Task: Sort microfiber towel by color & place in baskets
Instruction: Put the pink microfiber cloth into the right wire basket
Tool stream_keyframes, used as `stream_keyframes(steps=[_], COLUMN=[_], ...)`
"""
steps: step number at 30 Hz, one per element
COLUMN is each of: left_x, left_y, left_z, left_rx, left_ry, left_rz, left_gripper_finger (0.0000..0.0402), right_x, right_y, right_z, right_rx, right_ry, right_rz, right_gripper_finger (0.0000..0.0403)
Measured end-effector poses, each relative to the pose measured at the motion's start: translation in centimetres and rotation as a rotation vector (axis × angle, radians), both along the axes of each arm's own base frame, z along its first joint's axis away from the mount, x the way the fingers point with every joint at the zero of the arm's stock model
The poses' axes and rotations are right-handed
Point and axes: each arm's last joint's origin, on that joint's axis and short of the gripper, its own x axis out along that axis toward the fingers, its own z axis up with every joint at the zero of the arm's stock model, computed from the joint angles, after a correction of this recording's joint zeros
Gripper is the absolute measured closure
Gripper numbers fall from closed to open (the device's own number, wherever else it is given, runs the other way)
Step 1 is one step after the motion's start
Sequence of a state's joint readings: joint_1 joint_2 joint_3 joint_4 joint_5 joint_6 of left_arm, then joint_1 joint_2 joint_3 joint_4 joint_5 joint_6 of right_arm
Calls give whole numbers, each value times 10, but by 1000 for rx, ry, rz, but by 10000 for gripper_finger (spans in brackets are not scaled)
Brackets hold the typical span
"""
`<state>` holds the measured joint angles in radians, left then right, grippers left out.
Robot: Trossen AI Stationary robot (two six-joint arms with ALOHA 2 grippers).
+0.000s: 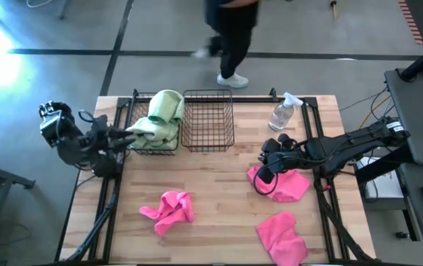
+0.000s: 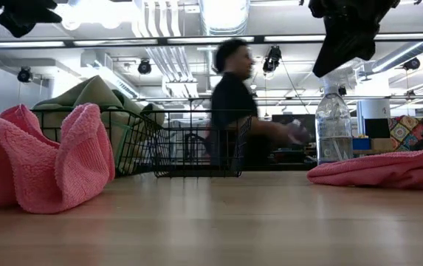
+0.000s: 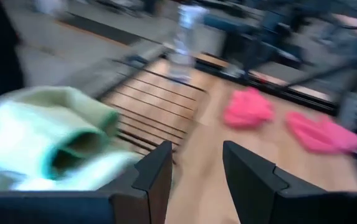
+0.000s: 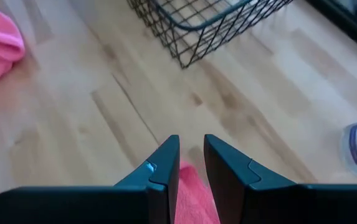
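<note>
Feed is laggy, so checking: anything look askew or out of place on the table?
The green towels are heaped above the left basket's rim, one draping over its edge. The spray bottle stands upright, nothing spilled.

Person (image 1: 229,29) cut off by top edge; face blurred.

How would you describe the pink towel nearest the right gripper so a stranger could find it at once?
Start at the clear spray bottle on the table's far right side and come toward the near edge to the right gripper. The pink towel spreads beside and under it, the only pink one lying flat at an arm.
</note>
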<state>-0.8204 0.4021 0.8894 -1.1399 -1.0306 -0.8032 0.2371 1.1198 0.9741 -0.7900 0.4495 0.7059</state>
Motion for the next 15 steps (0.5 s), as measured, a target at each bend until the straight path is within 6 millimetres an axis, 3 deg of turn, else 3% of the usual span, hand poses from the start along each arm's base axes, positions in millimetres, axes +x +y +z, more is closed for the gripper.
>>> stream_keyframes(steps=[9, 15], left_x=[-4, 13], left_y=[-4, -28], left_z=[2, -29], left_rx=[-199, -407], left_ry=[-86, 21], left_rz=[-306, -398], left_gripper_finger=[274, 274], right_x=[5, 8], right_y=[1, 1], right_z=[4, 6], right_rx=[-3, 6], right_ry=[-70, -103], right_rz=[-14, -14], right_gripper_finger=[335, 335])
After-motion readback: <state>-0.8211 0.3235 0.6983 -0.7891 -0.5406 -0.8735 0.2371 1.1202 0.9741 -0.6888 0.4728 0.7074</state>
